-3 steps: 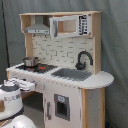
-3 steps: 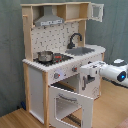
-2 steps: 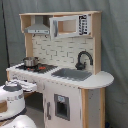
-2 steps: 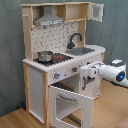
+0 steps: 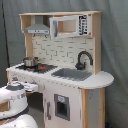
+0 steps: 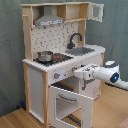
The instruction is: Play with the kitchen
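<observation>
The kitchen point(image 5: 65, 47) point(image 6: 50, 65) is a tall white and light-wood toy unit that appears in both exterior views. It has a black faucet point(image 5: 83, 59) point(image 6: 75, 39) behind a grey sink point(image 5: 71, 74) point(image 6: 82, 50). A metal pot point(image 5: 30, 61) point(image 6: 45, 56) sits on the hob under the range hood point(image 5: 37, 27) point(image 6: 48, 20). The oven door point(image 6: 70, 105) hangs open and swung out to the side. My gripper point(image 6: 78, 73) is held level just in front of the knob panel, above that door. In the first exterior view only the white arm point(image 5: 15, 97) shows, at the lower left.
The small upper cabinet's door point(image 6: 97, 11) stands swung open at the top right of the second exterior view. A lower cabinet door with a window point(image 5: 61, 106) is closed. A grey curtain point(image 5: 115, 40) hangs behind, and the floor point(image 6: 15, 117) is wood.
</observation>
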{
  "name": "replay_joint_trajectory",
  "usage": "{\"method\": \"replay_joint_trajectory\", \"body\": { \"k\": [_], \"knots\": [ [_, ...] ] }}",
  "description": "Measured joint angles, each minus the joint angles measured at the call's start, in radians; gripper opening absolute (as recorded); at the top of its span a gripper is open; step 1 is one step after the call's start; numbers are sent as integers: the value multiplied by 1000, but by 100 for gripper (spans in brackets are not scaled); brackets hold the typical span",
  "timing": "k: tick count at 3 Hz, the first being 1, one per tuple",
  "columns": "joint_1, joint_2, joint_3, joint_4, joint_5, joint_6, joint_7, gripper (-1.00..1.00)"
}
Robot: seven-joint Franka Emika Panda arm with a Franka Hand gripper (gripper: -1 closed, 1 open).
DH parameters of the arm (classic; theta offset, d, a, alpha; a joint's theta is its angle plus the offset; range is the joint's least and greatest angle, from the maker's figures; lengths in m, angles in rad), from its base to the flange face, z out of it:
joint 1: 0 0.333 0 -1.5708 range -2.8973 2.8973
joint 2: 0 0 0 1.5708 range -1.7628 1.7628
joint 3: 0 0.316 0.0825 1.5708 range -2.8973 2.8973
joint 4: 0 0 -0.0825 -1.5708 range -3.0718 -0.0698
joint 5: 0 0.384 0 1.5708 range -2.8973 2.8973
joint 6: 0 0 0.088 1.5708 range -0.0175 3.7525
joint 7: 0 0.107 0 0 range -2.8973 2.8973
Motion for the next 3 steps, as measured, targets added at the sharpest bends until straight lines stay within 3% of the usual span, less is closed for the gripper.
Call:
{"method": "replay_joint_trajectory", "body": {
  "k": [1,2,3],
  "knots": [
    [-73,0,37,63,2,8,10,100],
    [-116,0,46,91,5,36,27,100],
    [-117,0,46,91,6,36,28,-100]
  ]
}}
